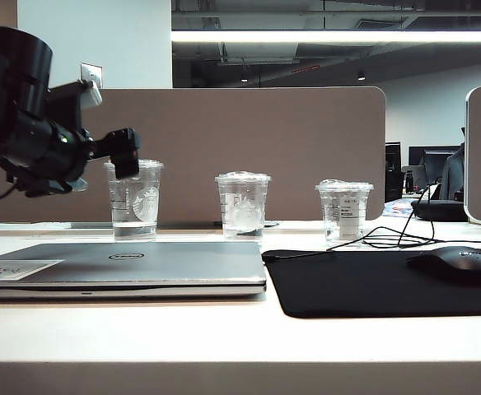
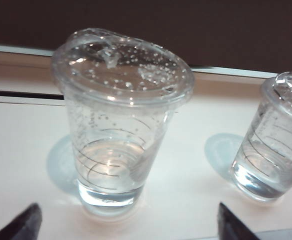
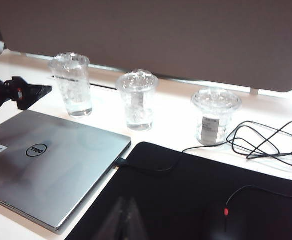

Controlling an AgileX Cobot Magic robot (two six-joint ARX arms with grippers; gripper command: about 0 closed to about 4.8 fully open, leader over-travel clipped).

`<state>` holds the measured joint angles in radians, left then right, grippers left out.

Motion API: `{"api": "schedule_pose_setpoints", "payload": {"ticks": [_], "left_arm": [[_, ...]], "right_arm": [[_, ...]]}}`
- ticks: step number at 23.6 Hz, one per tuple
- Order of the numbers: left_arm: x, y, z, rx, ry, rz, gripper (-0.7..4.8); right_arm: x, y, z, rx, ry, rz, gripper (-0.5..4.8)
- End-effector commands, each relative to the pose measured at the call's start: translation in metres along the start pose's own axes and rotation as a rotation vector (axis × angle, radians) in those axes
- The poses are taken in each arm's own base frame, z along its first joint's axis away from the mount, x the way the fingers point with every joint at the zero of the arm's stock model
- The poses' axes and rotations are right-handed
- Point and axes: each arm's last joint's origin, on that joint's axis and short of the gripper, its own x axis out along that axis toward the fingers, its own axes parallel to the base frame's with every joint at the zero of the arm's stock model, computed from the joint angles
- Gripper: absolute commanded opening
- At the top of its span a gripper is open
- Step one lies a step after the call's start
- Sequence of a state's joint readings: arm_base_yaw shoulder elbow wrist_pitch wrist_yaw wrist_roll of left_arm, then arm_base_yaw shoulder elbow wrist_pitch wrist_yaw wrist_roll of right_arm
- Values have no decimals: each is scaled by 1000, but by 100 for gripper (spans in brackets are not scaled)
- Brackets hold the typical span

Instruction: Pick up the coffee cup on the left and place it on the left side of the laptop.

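Your left end effector (image 1: pixel 127 154) hangs just in front of the coffee cup (image 1: pixel 134 198), fingers (image 2: pixel 21 226) spread wide either side of it, nothing held. Coffee cup stands upright on the desk (image 1: pixel 224 333) behind the laptop (image 1: pixel 133 267), at about 12 o'clock from the lid logo, lid on, shallow clear liquid at the bottom, droplets under the lid. Middle cup (image 1: pixel 242 204) at 3 o'clock from it, well apart, lidded, what looks like ice plus some clear liquid. Labelled cup (image 1: pixel 344 209) further along at 3 o'clock, lidded, clear liquid low inside. Laptop closed, flat, sticker corner at 9 o'clock. Black mouse pad (image 1: pixel 372 284) lies just beyond the laptop's 3 o'clock edge, mouse (image 1: pixel 455 264) on it. Your right end effector (image 3: pixel 128 220) is a dark blur over the mouse pad; can't tell its opening.
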<state>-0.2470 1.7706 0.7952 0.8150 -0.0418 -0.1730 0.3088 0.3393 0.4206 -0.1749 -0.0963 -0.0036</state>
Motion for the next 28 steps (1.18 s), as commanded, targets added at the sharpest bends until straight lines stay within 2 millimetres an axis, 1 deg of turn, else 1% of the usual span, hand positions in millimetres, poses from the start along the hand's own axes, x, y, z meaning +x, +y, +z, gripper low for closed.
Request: {"api": "schedule_pose_setpoints", "payload": {"ticks": [1,4,6,15,17,21,28], "left_arm": [[10,0,1,7,-12,6,479],[22,0,-3,8,-6,25,479],[31,1,-7,8,1,25,479],[54,1,-21,7,-14,-5,479],[59,1,-23,7,-16,-5,479],[78,0,-25,6,-35,-8,479],[99,4,-29,5,-52,31,479]], "right_arm": [[-1,0,4,3,-24,5,-3],[-1,0,4,55,-25,10,-3],[-1,1,4,54,-25,15,-3],[-1,1,5,53,-30,17,-3],[-1,1,5,53,-30,18,-2],[-1,1,5,53,-29,20,-2],[-1,1,5,53,-29,19,-2]]}}
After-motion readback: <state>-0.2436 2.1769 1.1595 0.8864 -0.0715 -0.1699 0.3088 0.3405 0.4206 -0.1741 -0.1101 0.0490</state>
